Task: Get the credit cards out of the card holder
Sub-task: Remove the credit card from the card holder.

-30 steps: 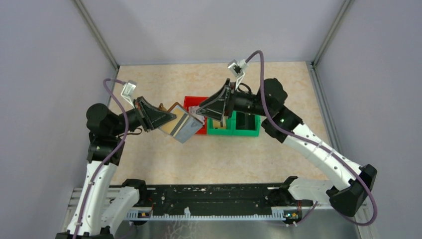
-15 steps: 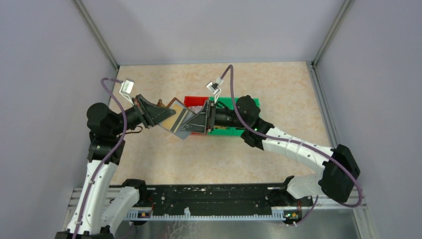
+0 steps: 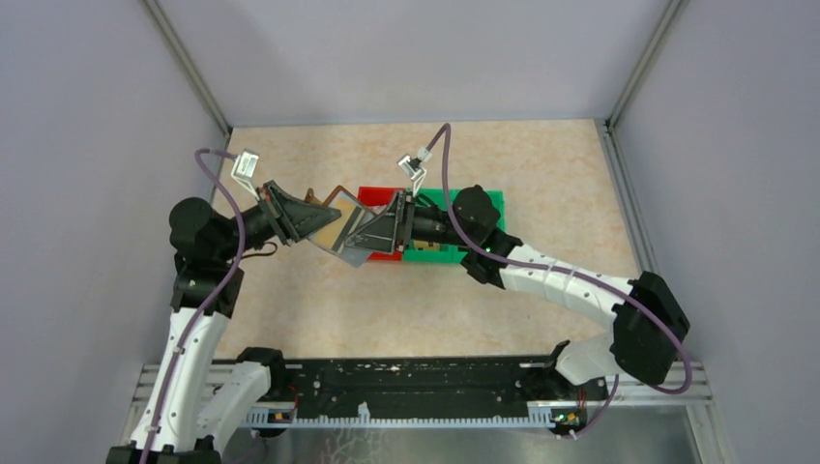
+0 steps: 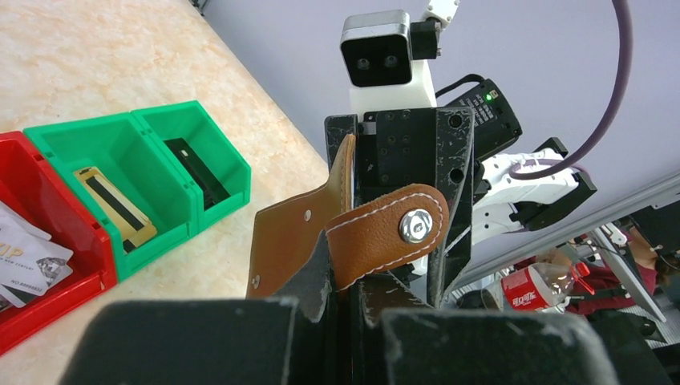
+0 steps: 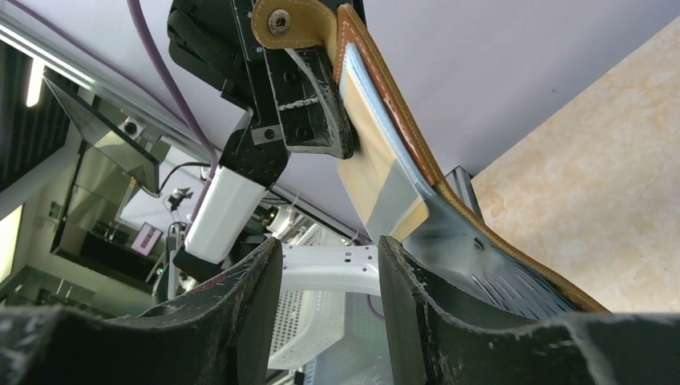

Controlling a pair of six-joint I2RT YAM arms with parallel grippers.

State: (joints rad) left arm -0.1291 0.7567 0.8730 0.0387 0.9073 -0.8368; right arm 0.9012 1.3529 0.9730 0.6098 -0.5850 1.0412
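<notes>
Brown leather-look folding card holder (image 3: 338,235) hangs open in the air between the two arms, over the middle of the table and just left of the red plastic bin (image 3: 372,196). The left gripper (image 3: 324,224) is clamped on its snap-tab edge. In the left wrist view the stitched tab (image 4: 386,233) stands up from between the dark fingers. The right gripper (image 3: 366,238) sits at the holder's opposite, lower edge with its jaws spread. From its wrist, the pale grey-blue inside slopes down toward the right finger (image 5: 449,321); whether they touch I cannot tell. A tan credit card with a grey band (image 5: 377,172) lies in the clear pockets. In the two-compartment green plastic bin (image 4: 72,152) lie a gold card with a dark stripe (image 4: 112,204) and a dark card (image 4: 196,172) — one per compartment. Whitish printed cards (image 4: 24,257) sit in the red bin. Beige marbled tabletop (image 3: 551,174) spreads to the right of the bins and on their near side — lilac-grey walls (image 3: 416,58) close three sides.
</notes>
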